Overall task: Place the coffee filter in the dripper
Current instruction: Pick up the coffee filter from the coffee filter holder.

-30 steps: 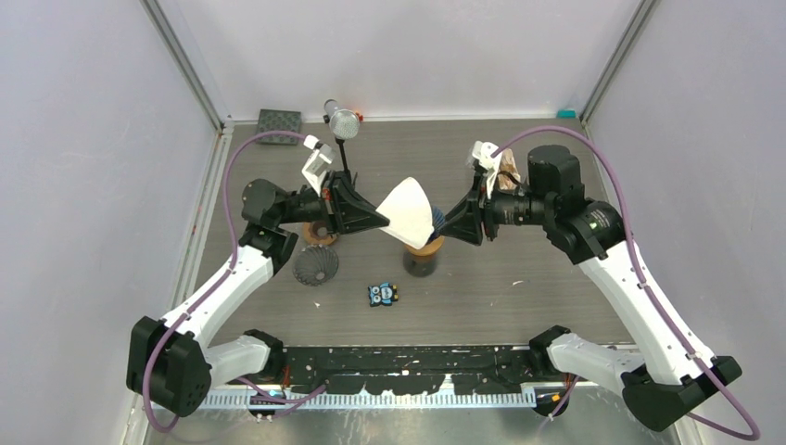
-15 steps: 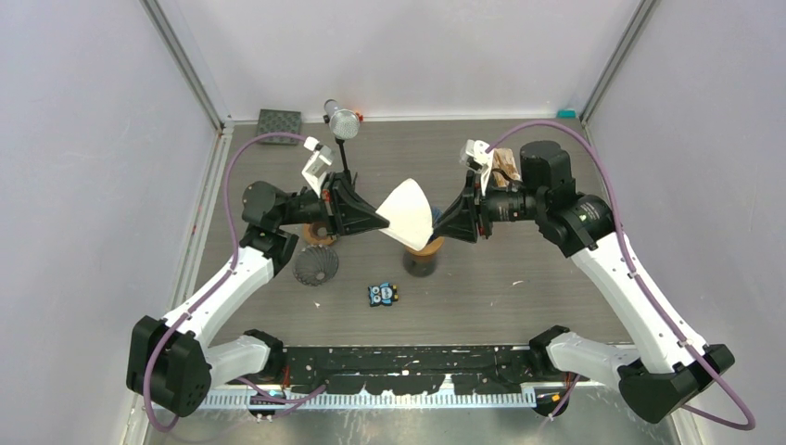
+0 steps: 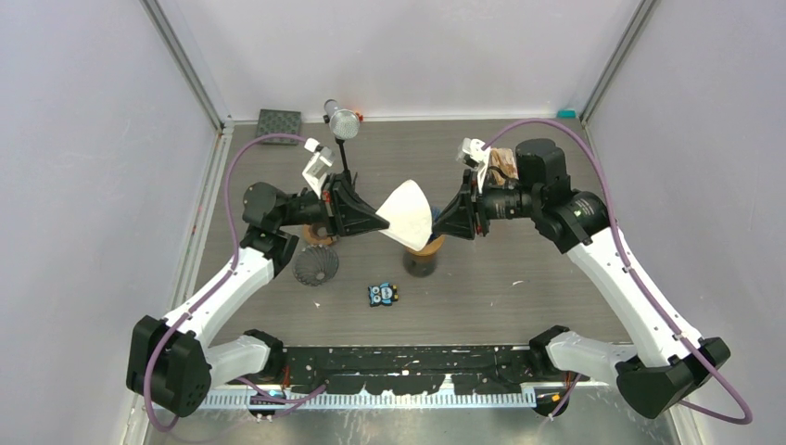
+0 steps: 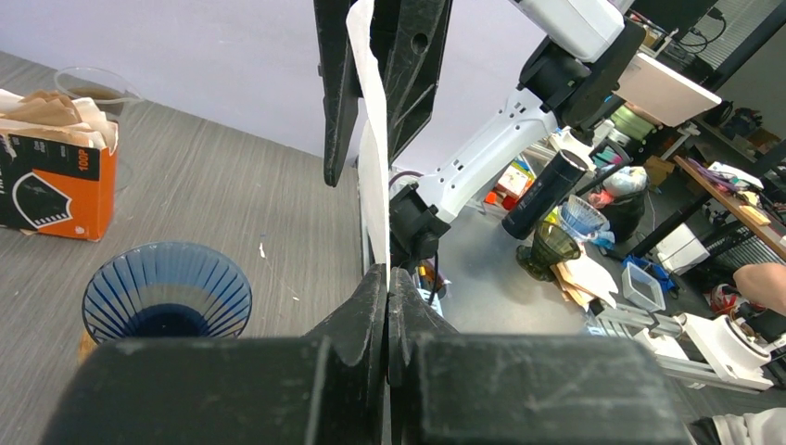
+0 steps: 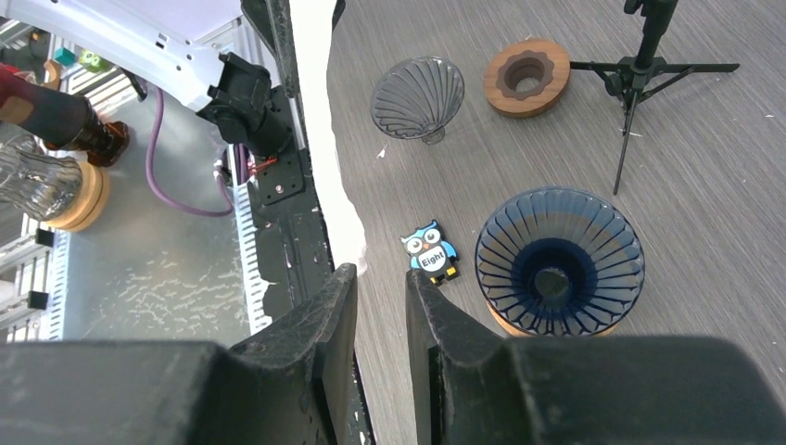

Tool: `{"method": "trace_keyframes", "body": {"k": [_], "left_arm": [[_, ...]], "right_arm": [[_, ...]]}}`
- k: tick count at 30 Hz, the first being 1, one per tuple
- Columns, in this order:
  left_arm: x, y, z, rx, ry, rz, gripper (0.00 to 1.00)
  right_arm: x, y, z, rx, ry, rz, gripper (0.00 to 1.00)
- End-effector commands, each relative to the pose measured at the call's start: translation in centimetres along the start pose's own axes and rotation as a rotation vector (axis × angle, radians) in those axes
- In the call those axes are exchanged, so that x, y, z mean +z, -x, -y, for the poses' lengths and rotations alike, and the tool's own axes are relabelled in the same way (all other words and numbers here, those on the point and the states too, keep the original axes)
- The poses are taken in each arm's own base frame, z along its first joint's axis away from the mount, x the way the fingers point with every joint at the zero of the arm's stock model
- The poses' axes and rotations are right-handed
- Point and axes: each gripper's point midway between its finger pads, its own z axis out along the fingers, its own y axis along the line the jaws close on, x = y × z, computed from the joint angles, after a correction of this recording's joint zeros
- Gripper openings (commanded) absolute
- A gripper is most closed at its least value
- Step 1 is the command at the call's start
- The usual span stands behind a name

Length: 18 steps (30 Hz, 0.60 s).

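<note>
A dark square pad (image 3: 279, 120) lies at the table's back left corner, with a microphone (image 3: 345, 122) on a tripod just right of it. Left of centre sits a grey ribbed cone (image 3: 316, 266), a wooden ring (image 5: 526, 76) just behind it. An owl figure (image 3: 382, 294) lies nearer the front edge. An orange box (image 4: 46, 181) stands back right.

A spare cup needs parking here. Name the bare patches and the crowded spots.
Bare table lies right of the blue dripper, up to the right arm, and at the back between microphone stand and filter box. Crowded: centre-left, where grey dripper, wooden ring and owl sticker cluster, with the coffee filter held overhead.
</note>
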Motion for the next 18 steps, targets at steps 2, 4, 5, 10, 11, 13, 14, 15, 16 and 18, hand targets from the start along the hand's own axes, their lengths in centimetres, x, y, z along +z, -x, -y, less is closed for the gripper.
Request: {"method": "trace_keyframes", "body": {"k": [2,4,5,10,11,13,14,15,16,18], "left_arm": [[-0.2,0.6,1.0,0.081,-0.021,0.015,0.00],[-0.2,0.7,0.9,0.081,-0.019,0.017,0.00],[-0.2,0.6,0.9,0.082,-0.019,0.017,0.00],[-0.2,0.6,0.8,0.087,-0.014,0.019,0.00],[-0.2,0.5,0.7,0.090,-0.013,0.020,0.00],[-0.2,0.5,0.5,0.090,-0.007,0.020,0.00],[-0.2,0.5,0.4,0.089,-0.003,0.021,0.00],[-0.2,0.4,0.3,0.090,0.000,0.022,0.00],[-0.2,0.5,0.2,0.090,0.003,0.024,0.00],[-0.1,0.4,0.0,0.088,0.009,0.027,0.00]], "right_arm": [[0.3,1.0,-0.3,-0.012,0.042,0.030,0.31],[0.4,1.0,-0.4,-0.004,0.052,0.030,0.31],[0.5,1.0,-0.4,-0.001,0.058,0.029,0.31],[0.7,1.1,-0.9,0.013,0.097,0.034,0.31],[0.7,1.2,-0.9,0.015,0.105,0.035,0.31],[0.8,1.2,-1.1,0.022,0.121,0.038,0.31],[0.8,1.2,-1.2,0.025,0.129,0.039,0.31],[0.9,1.2,-1.2,0.031,0.136,0.040,0.31],[1.1,1.2,-1.2,0.039,0.142,0.041,0.31],[1.4,1.2,-1.1,0.053,0.159,0.044,0.31]]}}
